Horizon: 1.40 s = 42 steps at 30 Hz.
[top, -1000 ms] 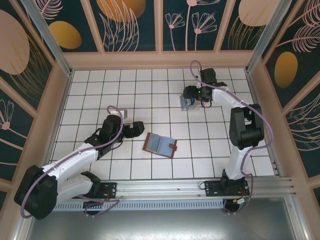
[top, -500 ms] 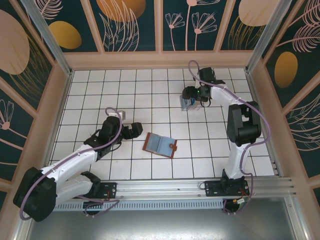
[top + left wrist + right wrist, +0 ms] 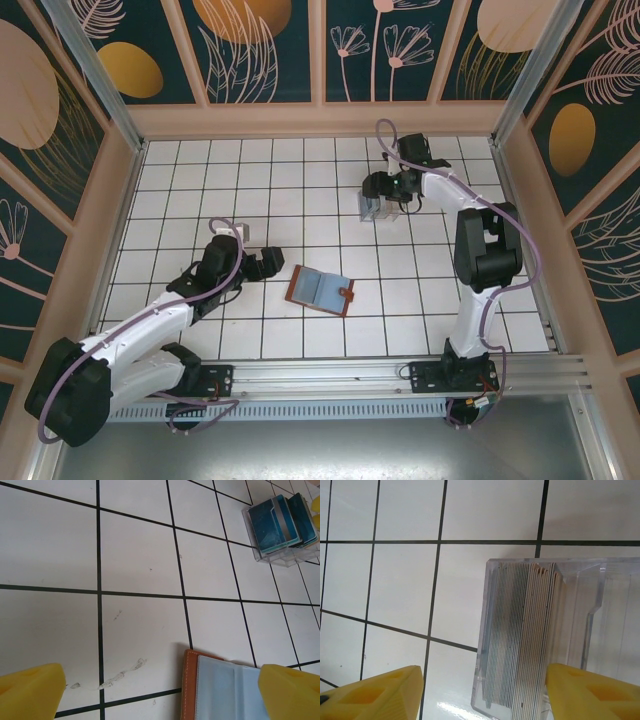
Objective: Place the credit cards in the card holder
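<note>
Clear box (image 3: 540, 635) (upright) holding credit cards (image 3: 520, 640)

The card holder (image 3: 225, 690) runs off the left wrist picture's bottom edge, and the clear box (image 3: 560, 640) is cut by the right wrist picture's right and bottom edges.

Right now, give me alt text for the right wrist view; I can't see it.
A clear plastic box packed with upright credit cards, seen edge-on, stands on the white tiled table. The right gripper hangs over it with jaws apart, one yellow finger over the box and the other over bare tile.
</note>
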Each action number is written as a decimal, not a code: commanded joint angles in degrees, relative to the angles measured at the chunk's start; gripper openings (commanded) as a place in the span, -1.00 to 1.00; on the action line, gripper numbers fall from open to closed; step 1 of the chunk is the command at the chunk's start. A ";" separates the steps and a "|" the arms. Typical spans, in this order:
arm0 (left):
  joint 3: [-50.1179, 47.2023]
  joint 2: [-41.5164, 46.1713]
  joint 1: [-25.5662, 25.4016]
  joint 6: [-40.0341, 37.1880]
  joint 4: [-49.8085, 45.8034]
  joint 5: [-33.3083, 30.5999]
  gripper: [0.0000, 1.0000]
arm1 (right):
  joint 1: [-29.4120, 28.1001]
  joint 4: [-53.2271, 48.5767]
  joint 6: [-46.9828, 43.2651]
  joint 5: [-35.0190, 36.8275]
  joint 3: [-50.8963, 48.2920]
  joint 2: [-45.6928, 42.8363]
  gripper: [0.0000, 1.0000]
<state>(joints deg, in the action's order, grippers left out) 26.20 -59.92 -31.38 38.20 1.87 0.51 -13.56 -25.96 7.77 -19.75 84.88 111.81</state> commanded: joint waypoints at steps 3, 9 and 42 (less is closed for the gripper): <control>-0.86 0.20 0.35 1.14 0.36 -0.69 0.97 | 0.64 0.55 0.18 -2.48 -0.32 0.88 0.27; -1.17 -0.40 0.38 1.45 1.49 -0.83 0.97 | 0.63 -0.30 0.62 2.64 0.85 3.04 0.37; -0.36 -4.98 0.42 2.86 4.24 1.31 0.97 | 0.43 7.51 1.32 -5.54 -3.67 -1.46 -0.12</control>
<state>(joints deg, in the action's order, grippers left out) 25.50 -64.55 -31.38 40.25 4.23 1.39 -13.21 -20.71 8.47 -23.31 82.65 114.19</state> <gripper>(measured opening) 0.986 0.444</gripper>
